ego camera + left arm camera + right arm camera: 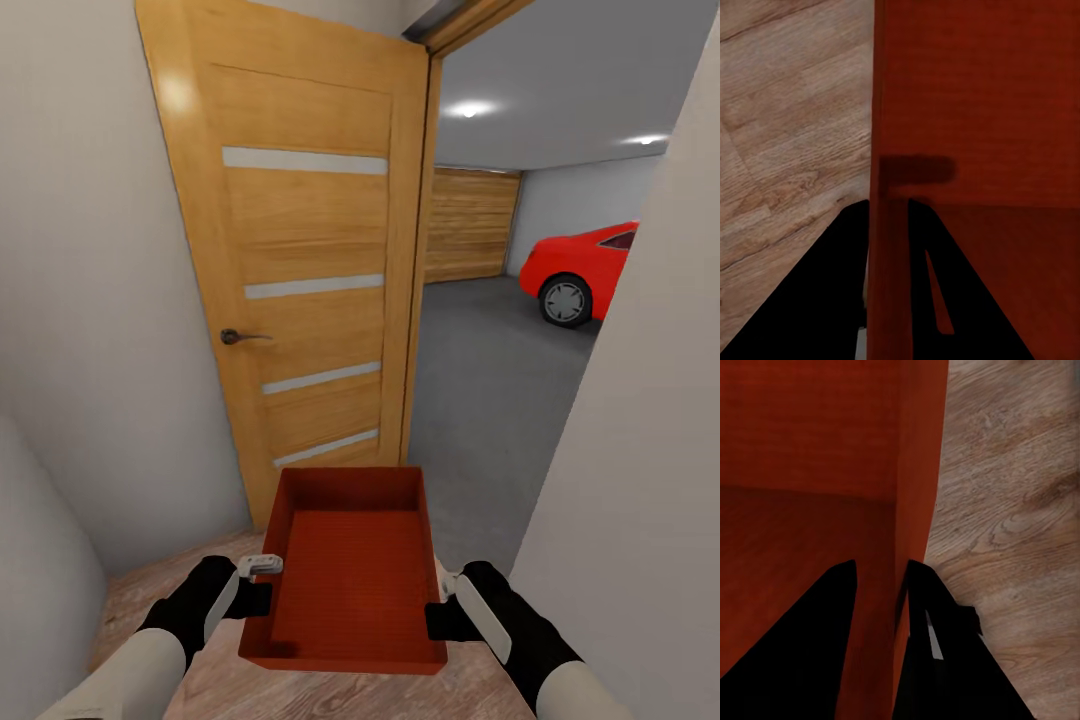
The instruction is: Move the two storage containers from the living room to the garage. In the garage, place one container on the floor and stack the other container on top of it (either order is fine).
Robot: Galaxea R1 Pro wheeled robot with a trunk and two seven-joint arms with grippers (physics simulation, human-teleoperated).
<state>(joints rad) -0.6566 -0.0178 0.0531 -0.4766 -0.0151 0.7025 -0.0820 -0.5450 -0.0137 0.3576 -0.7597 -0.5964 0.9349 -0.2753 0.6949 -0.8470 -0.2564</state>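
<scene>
One red-orange storage container, open-topped and empty, hangs level between my arms above the wood-plank floor, before the doorway. My left gripper is shut on its left wall; the left wrist view has that wall pinched between the black fingers. My right gripper is shut on the right wall, and the right wrist view shows the wall between its fingers. Through the doorway lies the garage with its dark grey floor.
An open wooden door with a dark handle stands at the left of the opening. Pale walls flank me closely, the right one very near. A red car is parked at the garage's far right, to the right of a wooden garage door.
</scene>
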